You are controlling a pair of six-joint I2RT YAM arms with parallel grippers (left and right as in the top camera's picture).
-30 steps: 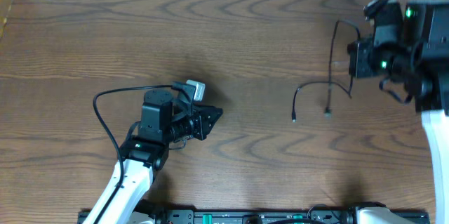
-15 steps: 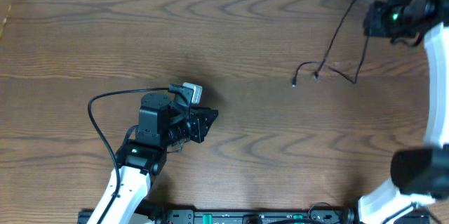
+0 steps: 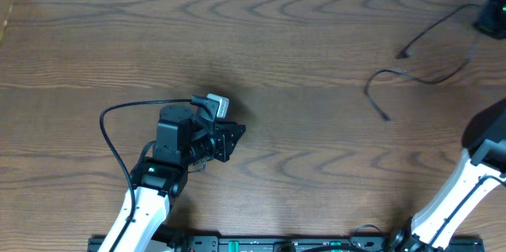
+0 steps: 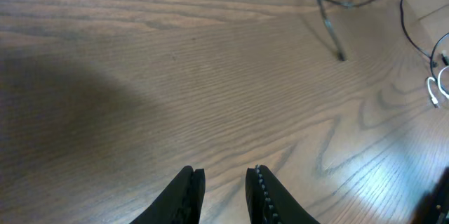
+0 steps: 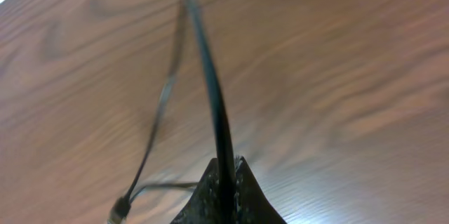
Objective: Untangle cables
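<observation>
Right gripper up at the far right edge of the wooden table, fingers pinched together on the black cable — from the right wrist, a thin cord running straight out from between the closed tips. From overhead, trailing leftward over the table's right side in two loose strands, their ends apart from each other. Left gripper well above bare wood toward the left middle — fingers a little apart, holding nothing, well apart from the cable.
</observation>
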